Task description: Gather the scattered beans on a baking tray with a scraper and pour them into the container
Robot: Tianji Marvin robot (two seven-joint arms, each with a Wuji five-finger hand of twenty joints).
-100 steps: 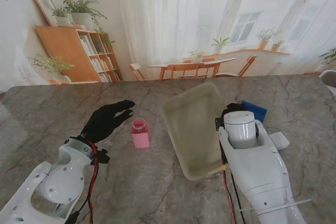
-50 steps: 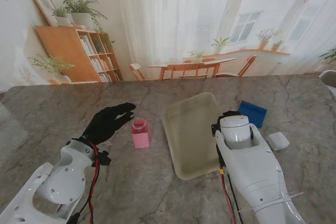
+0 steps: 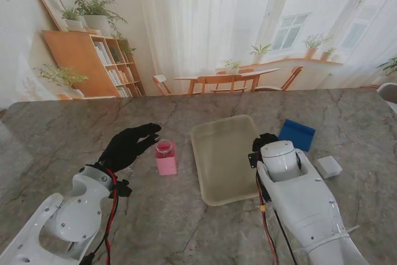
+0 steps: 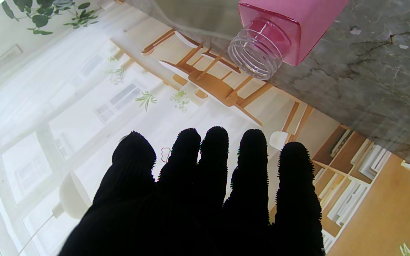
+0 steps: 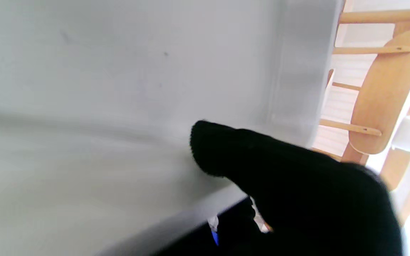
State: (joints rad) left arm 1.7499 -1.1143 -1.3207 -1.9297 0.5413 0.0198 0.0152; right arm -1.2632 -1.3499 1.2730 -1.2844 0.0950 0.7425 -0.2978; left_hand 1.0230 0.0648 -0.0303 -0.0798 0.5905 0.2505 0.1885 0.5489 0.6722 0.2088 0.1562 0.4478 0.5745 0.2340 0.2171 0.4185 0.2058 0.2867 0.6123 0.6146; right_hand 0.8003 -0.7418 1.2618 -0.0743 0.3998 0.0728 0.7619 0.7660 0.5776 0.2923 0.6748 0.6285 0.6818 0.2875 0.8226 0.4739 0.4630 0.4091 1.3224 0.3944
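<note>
Stand view | right robot hand (image 3: 265,143) opens at baking tray (image 3: 223,156) rim, letting it down onto worktop | left robot hand (image 3: 127,144) spread, empty, beside pink container (image 3: 165,157)

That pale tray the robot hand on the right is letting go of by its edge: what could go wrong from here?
The right robot hand is loosening its hold on the tray at one rim, so it might slip or tip as it is set down. The open pink container stands close by the tray's left side, and a sideways shove could knock it over. The left robot hand hovers open beside the container and could bump it too.
</note>
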